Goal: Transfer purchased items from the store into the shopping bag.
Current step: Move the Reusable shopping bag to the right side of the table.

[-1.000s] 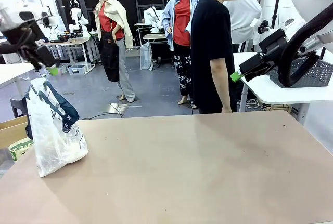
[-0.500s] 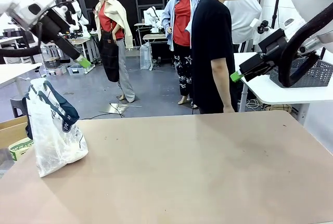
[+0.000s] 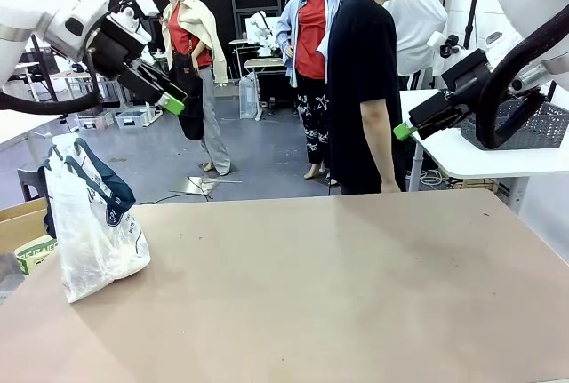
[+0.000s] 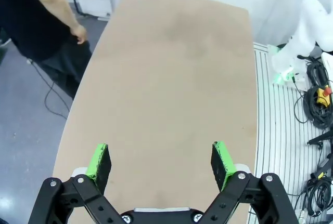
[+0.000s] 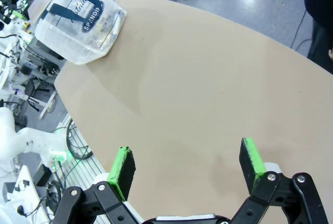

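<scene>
The shopping bag (image 3: 92,223) stands at the table's (image 3: 338,294) left edge; its plastic is cloudy, so what lies inside cannot be made out. In the right wrist view the bag (image 5: 80,18) is cut by the top edge, and only part of its navy lettering reads. Beyond the table's far edge, the person (image 3: 364,81) is hidden below the thighs by the tabletop. In the left wrist view the person's hand (image 4: 79,33) is small and its fingers cannot be told apart. Right of the table, the grey basket (image 3: 533,125) is partly covered by the right arm's cable, its contents unseen.
</scene>
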`<state>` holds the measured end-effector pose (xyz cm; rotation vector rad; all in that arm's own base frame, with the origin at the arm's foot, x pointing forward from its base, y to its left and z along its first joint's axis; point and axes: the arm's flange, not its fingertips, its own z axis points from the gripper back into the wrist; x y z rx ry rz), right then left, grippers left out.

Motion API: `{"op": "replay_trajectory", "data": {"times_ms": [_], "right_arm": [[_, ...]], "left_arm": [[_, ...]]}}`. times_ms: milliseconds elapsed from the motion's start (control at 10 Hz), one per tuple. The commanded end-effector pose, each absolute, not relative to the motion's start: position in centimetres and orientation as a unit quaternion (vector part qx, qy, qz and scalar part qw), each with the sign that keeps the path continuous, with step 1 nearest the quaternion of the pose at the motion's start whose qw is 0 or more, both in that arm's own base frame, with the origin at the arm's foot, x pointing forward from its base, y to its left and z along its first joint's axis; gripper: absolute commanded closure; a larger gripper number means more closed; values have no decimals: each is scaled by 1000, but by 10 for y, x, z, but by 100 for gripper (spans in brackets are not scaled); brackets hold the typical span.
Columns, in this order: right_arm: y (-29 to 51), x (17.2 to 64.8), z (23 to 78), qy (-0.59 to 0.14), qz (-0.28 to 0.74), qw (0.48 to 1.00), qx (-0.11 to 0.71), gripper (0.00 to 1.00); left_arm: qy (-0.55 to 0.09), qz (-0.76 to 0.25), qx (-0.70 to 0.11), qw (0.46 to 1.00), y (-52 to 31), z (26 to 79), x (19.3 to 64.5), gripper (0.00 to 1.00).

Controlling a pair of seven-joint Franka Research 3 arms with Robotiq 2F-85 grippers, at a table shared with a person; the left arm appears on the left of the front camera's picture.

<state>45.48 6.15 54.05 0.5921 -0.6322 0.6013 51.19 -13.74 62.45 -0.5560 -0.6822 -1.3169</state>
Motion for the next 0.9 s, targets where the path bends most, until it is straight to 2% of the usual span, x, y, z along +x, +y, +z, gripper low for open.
{"op": "replay_trajectory", "data": {"times_ms": [0,500,800], "right_arm": [[61,456,541,-301,288,864,282,0],[61,456,541,-301,288,864,282,0],[61,456,541,-301,288,864,282,0]], "left_arm": [[-307,-610,-250,686,-137,610,505,0],[-276,-617,-247,695,-139,596,503,0],[-284,-611,-255,693,-149,597,505,0]]}}
